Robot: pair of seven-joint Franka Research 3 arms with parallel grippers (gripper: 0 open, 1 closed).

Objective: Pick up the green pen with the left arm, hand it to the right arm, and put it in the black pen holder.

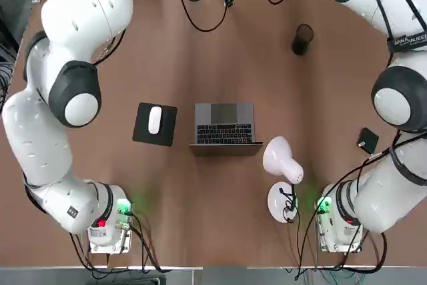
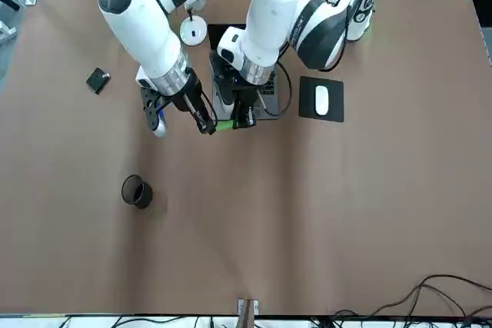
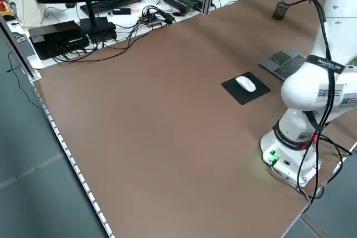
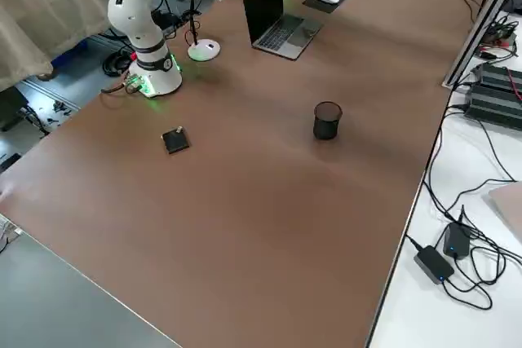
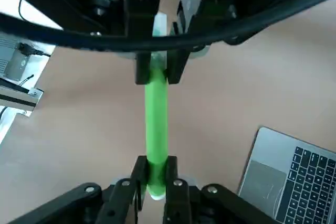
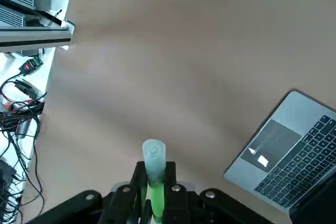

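Front view: both grippers are clamping the green pen (image 2: 224, 124) mid-air over bare table. Left gripper (image 2: 244, 121) is pinching one end, right gripper (image 2: 206, 127) the other.

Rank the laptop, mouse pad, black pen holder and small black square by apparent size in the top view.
1. laptop
2. mouse pad
3. black pen holder and small black square: look alike in size, so unranked.

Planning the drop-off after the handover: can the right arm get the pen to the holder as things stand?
Probably yes. The right gripper is shut on the pen, and the holder stands alone on bare table on that arm's side. But the left gripper also clamps the pen; it must release first.
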